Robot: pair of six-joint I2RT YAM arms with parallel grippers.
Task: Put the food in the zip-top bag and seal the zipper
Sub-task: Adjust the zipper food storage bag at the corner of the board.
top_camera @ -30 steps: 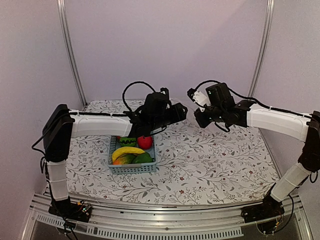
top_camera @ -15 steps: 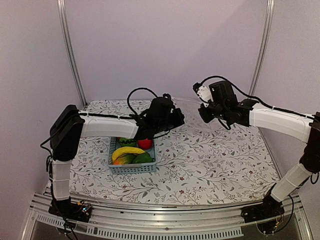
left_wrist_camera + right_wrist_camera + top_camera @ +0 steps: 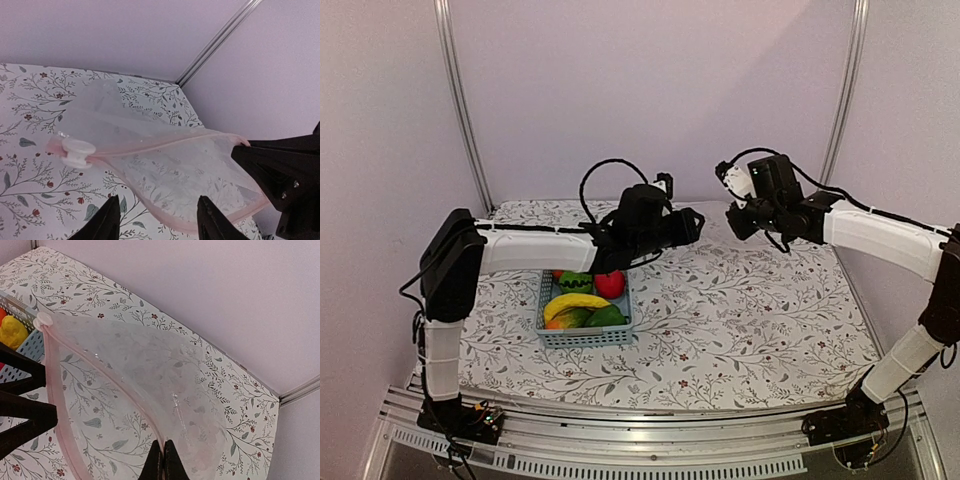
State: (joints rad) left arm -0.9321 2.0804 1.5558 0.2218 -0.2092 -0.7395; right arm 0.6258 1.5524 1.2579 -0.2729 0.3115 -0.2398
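**Zip-top bag** [image 3: 145, 365]: clear, held in the air above the flowered table [image 3: 740, 320]. It fills the centre of the right-wrist view. In the top view it lies between the two claws at upper centre and is hard to make out.

**Zipper** [image 3: 165, 145]: pale pink strip crossing the left-wrist view, from a white slider [image 3: 77, 151] at left to the right claw at the right edge.

**Right claw** [image 3: 163, 452]: closed, pinching the bag's edge at bottom centre.

**Left claw** [image 3: 158, 205]: fingers apart, the bag's lower lip sagging between them; not gripping.

**Food** [image 3: 582, 298]: banana, red apple and green pieces, all in the blue basket [image 3: 582, 337], lower left of centre, well apart from the bag.
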